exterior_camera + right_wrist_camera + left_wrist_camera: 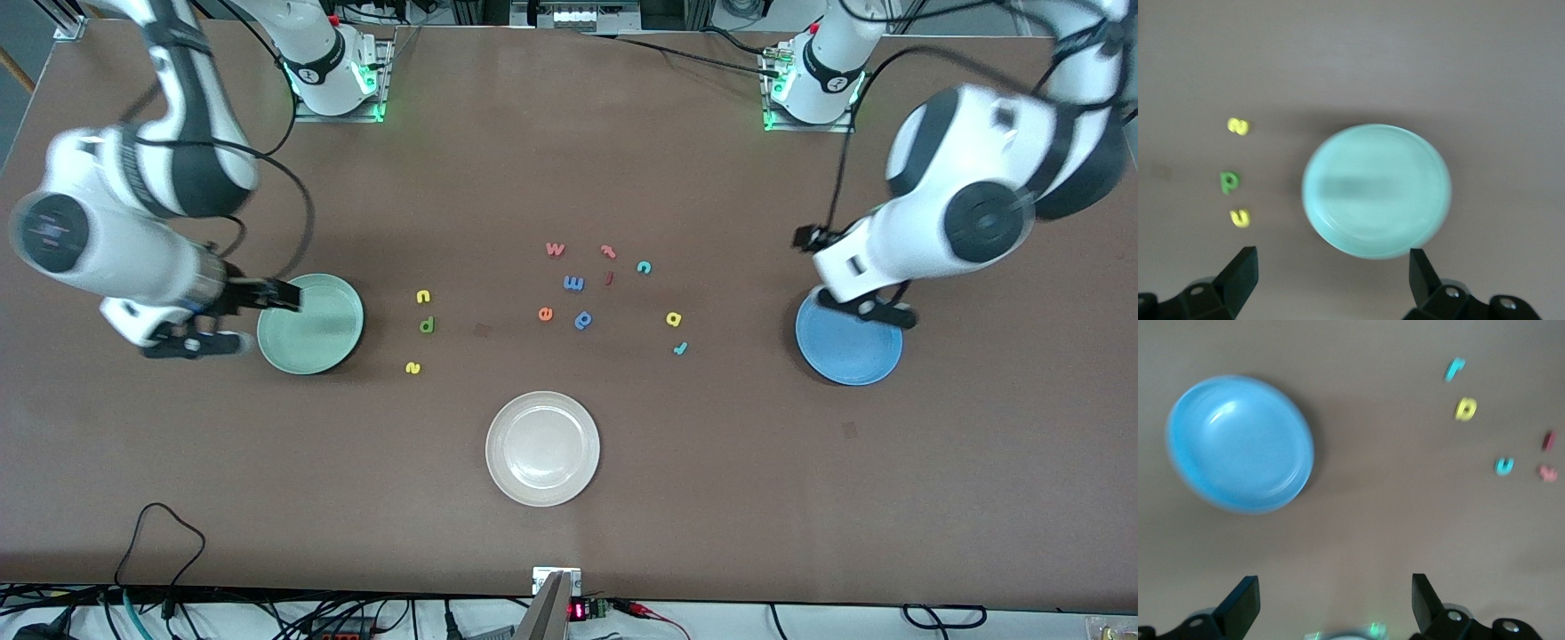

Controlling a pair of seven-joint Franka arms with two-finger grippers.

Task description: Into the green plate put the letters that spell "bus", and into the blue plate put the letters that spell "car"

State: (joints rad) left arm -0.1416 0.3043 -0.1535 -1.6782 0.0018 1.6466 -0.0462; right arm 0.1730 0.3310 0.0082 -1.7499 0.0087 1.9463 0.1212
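Brown and matte, the worktop (800,498) carries three round plates and a loose scatter of tiny foam letters near its middle. Toward the right arm's end sits the round pale mint-green plate (310,324), empty. Just beside it, toward the middle, lie the yellow foam u (423,297), the dark green foam p (427,325) and the yellow foam s (412,367), in a short column running toward the front camera.

At the left arm's end of the worktop sits the round bright sky-blue plate (849,348), also empty. Between it and the middle lie the teal foam c (644,267), the yellow foam a (674,319) and the teal foam r (680,348), with the r nearest the front edge.

In the middle cluster are an orange-pink w (555,249), a red t-shaped letter (608,252), a small red stroke (609,278), a blue m (573,284), an orange e (545,313) and a blue p-shaped letter (583,320). A round off-white plate (542,448) lies nearer the front edge than all the letters.

The right gripper (238,320) hangs over the mint-green plate's outer rim, fingers spread apart and holding nothing. The left gripper (867,307) hangs over the sky-blue plate's rim nearest the robot bases, its fingers likewise apart and empty.
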